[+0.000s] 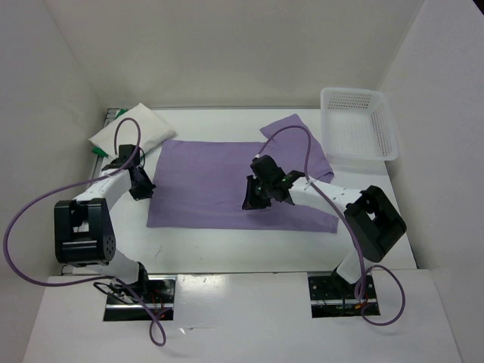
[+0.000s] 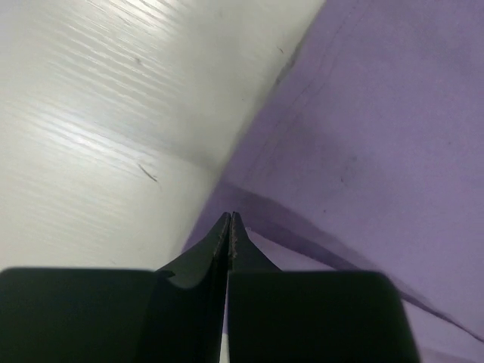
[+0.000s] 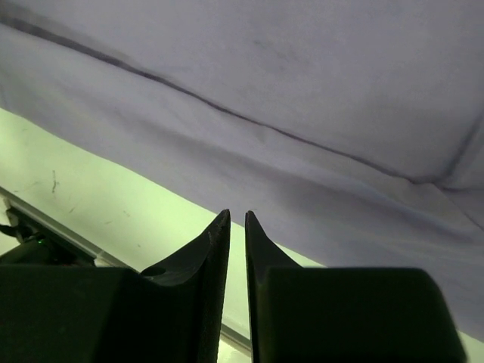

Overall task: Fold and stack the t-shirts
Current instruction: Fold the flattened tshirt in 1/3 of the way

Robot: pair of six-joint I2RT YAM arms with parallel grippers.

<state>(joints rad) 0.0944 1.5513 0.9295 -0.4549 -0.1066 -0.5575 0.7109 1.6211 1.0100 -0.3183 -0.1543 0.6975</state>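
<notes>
The lavender purple t-shirt [image 1: 212,189] lies spread flat in the middle of the table. My left gripper [image 1: 142,187] is at the shirt's left edge. In the left wrist view its jaws [image 2: 230,218] are shut on that hem, and a raised crease of purple cloth [image 2: 378,113] runs off from the tips. My right gripper [image 1: 253,198] hovers over the shirt's right half. Its fingers [image 3: 237,215] stand a narrow gap apart with nothing between them, above the shirt's near hem [image 3: 302,76]. A folded white t-shirt [image 1: 132,128] sits at the back left with a bit of the green one [image 1: 97,151] showing under it.
A white lattice basket [image 1: 349,91] stands at the back right, just beyond the purple sleeve. White walls close in the table at the back and on both sides. Bare table top [image 1: 227,246] runs along the near side of the shirt.
</notes>
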